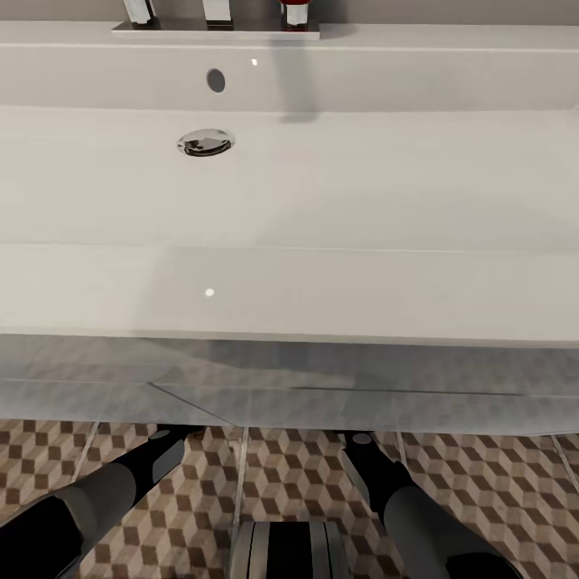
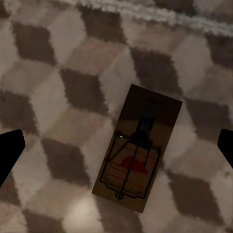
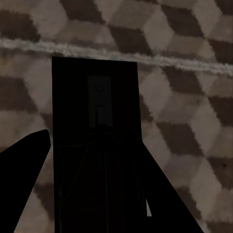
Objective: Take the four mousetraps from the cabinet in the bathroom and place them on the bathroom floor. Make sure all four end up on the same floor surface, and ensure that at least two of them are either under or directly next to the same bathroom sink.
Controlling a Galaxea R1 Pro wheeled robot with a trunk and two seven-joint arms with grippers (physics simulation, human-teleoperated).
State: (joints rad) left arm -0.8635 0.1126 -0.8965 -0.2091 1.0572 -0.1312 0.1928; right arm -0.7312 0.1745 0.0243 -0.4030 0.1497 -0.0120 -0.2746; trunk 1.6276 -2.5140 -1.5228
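Note:
The white sink (image 1: 322, 297) spans the head view, and both my arms reach under its front edge over the cube-patterned bathroom floor (image 1: 281, 474). In the left wrist view a brown mousetrap (image 2: 138, 150) with wire parts and a red mark lies flat on the tiles. My left gripper (image 2: 119, 144) hangs above it, open, its dark fingertips (image 2: 10, 148) far apart at the frame's edges. In the right wrist view a second mousetrap (image 3: 94, 121), in deep shadow, sits between the fingers of my right gripper (image 3: 97, 155), which is shut on it just above the floor. The cabinet is out of view.
The sink's drain (image 1: 205, 142) and chrome faucet base (image 1: 215, 24) lie at the far side, with a red item (image 1: 296, 11) beside the faucet. My base (image 1: 288, 551) stands close to the sink front. Pale grout lines cross the tiles (image 3: 184, 63).

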